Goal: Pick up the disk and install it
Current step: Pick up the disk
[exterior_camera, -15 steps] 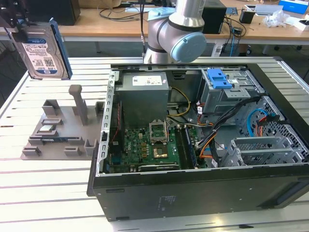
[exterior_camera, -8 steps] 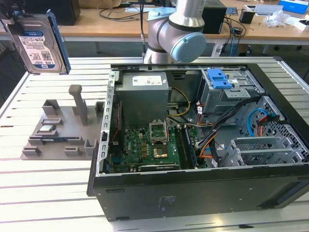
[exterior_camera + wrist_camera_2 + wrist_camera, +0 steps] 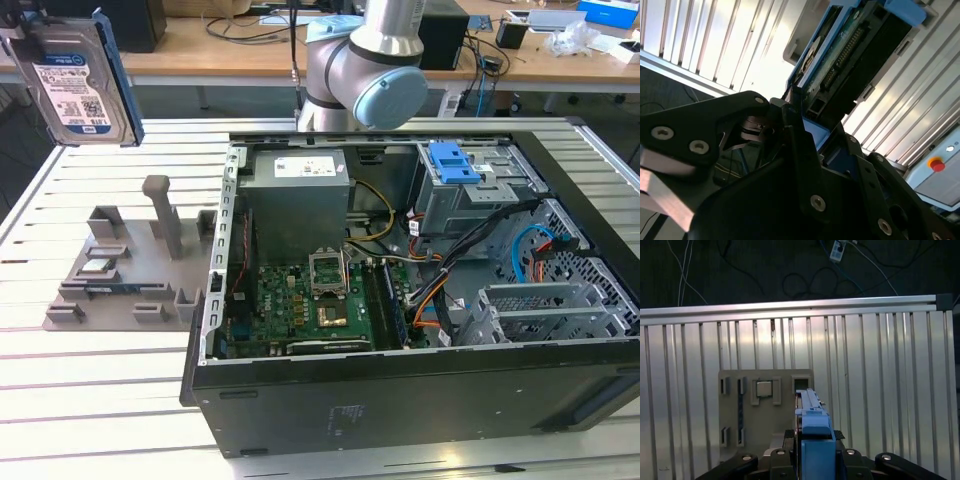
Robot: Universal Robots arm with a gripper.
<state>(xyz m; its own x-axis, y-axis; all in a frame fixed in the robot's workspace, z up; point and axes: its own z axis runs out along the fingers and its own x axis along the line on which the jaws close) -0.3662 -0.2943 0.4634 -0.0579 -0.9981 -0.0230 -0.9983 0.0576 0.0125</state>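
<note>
The disk (image 3: 75,85) hangs in the air at the exterior view's far upper left, upright, with its white and blue label facing the camera and a blue rail along its side. It is well above the slatted table and left of the open computer case (image 3: 400,400). In the second wrist view my gripper (image 3: 805,107) is shut on the disk (image 3: 850,45), black fingers (image 3: 790,135) clamped at its blue-railed end. The first wrist view shows the disk (image 3: 812,410) edge-on between the jaws, above the grey fixture plate (image 3: 765,410).
The case lies open on its side, with a grey power supply box (image 3: 300,190), a motherboard (image 3: 320,300) and a drive cage with a blue latch (image 3: 455,165). A grey fixture (image 3: 120,280) with posts sits left of the case. The arm's elbow (image 3: 370,70) stands behind the case.
</note>
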